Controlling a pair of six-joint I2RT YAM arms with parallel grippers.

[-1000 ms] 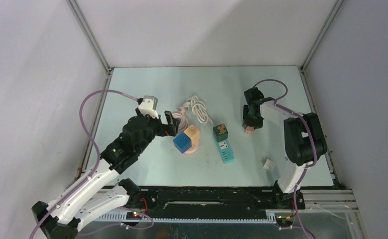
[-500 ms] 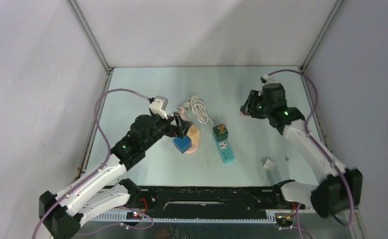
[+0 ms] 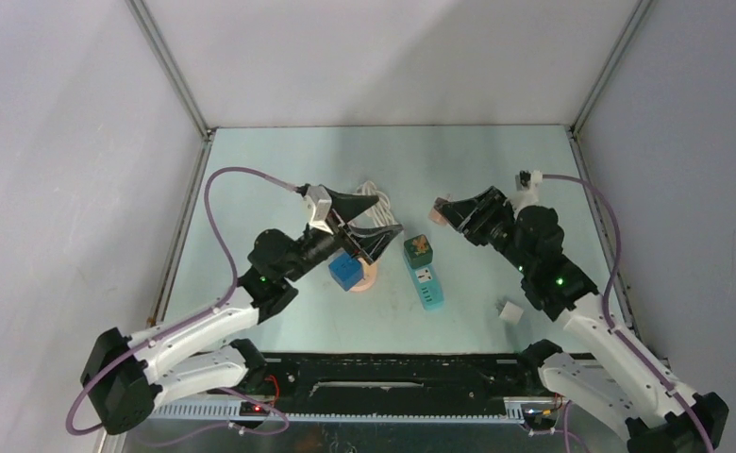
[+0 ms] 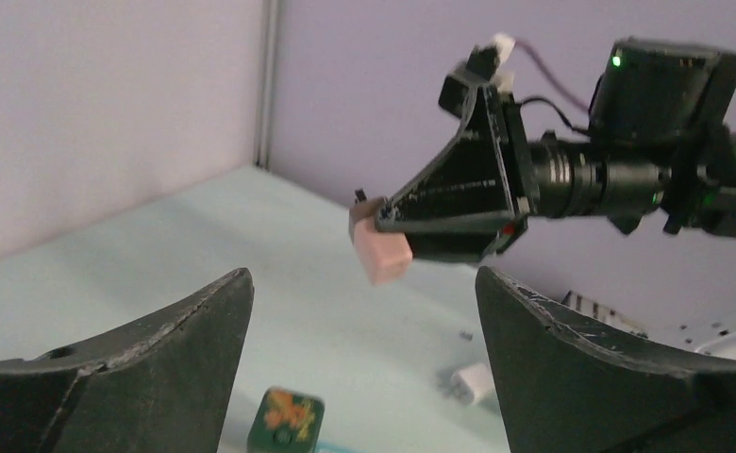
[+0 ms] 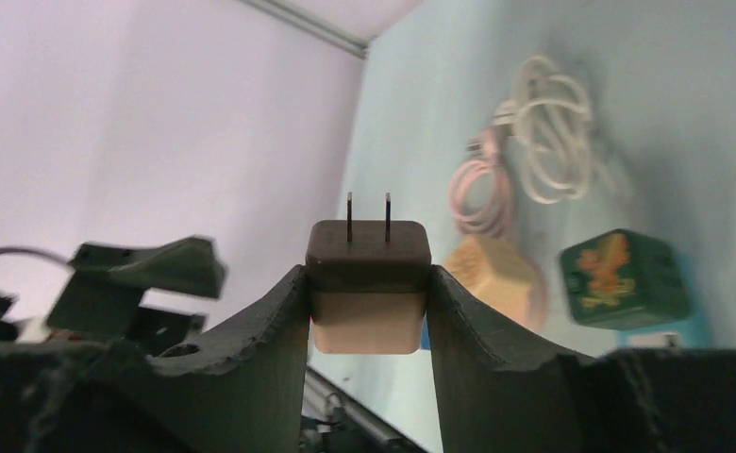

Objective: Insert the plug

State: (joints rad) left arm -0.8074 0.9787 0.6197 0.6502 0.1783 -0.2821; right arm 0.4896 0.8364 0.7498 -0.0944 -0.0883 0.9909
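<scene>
plug (image 5: 369, 316) is clamped side-on between the right claw's (image 5: 366, 274) fingers, up in the air at upper centre of the top view, well above the table (image 3: 279, 151), prongs aimed at frame top

risks, my read:
- grip is on two side faces only, out near the fingertips. Once the prongs meet resistance the plug could pivot or slide back in the jaws
- prongs lie roughly level now, and the strip (image 3: 427, 283) lies flat below, at frame centre, so the wrist needs a big reorient. Any leftover tilt and the prongs scrape the face instead of entering
- green cube (image 3: 419, 248) already sits on the strip's upper end, and the free socket is just beside it. The fingers flank the plug body and could hit the cube on the way down
- strip looks loose on the table and nothing holds it, so a sideways push would likely skate it
- left claw (image 3: 383, 213) is wide apart with nothing in it, hanging over the blue cube (image 3: 345, 270) and the cables (image 5: 534, 142), facing the plug from near. The two arms crowd the middle, so a clash is possible, or a cable snag if the left one drops

plug look: small blocky cube with rounded edges, pale pink body, dark brown face, two thin flat metal prongs, parallel, seemingly straight. Can't tell polarity or any marking
</scene>
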